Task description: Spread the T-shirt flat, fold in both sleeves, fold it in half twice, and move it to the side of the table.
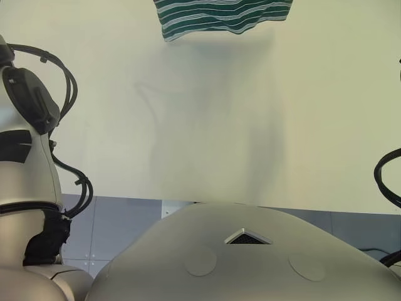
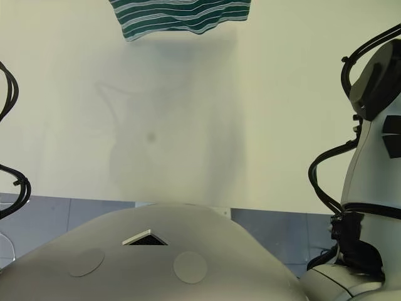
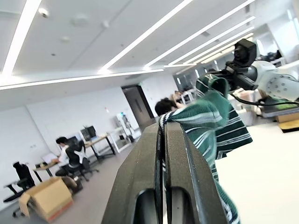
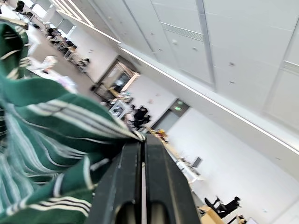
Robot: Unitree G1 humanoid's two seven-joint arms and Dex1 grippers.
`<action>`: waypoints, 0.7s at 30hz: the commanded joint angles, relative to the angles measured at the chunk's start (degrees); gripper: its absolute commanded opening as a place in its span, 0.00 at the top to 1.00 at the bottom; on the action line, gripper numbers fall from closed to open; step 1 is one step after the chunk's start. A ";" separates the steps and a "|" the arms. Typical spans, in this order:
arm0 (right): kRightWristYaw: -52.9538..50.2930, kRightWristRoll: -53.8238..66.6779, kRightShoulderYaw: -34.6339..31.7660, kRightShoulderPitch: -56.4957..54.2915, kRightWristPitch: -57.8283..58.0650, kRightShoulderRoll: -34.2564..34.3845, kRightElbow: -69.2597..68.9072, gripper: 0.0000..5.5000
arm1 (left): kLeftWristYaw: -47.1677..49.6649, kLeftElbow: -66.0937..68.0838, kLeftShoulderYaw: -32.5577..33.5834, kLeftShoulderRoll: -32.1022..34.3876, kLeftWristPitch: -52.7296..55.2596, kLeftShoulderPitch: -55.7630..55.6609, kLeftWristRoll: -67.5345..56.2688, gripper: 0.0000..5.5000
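Note:
The green T-shirt with white stripes (image 1: 219, 17) hangs in the air above the far part of the pale table (image 1: 207, 125), its lower hem showing at the top of the eye views. In the left wrist view my left gripper (image 3: 164, 125) is shut on a fold of the T-shirt (image 3: 215, 116), which drapes away toward my right arm (image 3: 261, 77). In the right wrist view my right gripper (image 4: 143, 136) is shut on another bunch of the striped T-shirt (image 4: 42, 135).
The table's front edge (image 1: 188, 199) runs across the eye views, with grey floor below it. Cables loop beside both arms (image 2: 326, 169). Behind, an office room with desks, chairs and a cardboard box (image 3: 44, 198).

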 commanded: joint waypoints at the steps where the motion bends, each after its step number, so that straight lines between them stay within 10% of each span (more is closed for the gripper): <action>1: 7.90 7.18 -0.79 26.02 11.76 -6.90 -25.72 1.00 | -8.95 -19.34 -4.24 6.01 11.48 21.81 -4.08 1.00; 7: 20.73 8.32 -3.28 63.08 20.98 -23.90 -57.07 1.00 | -13.69 -55.89 -2.33 17.45 28.01 56.75 -16.06 1.00; 16: 13.44 -10.50 8.03 86.72 8.47 -24.21 -62.84 0.95 | -1.86 -54.56 -27.21 18.91 2.33 76.54 25.42 0.95; 21: 14.22 -3.52 5.48 87.15 16.19 -24.95 -65.14 0.75 | -4.76 -62.79 -16.44 18.87 13.06 75.15 3.95 0.76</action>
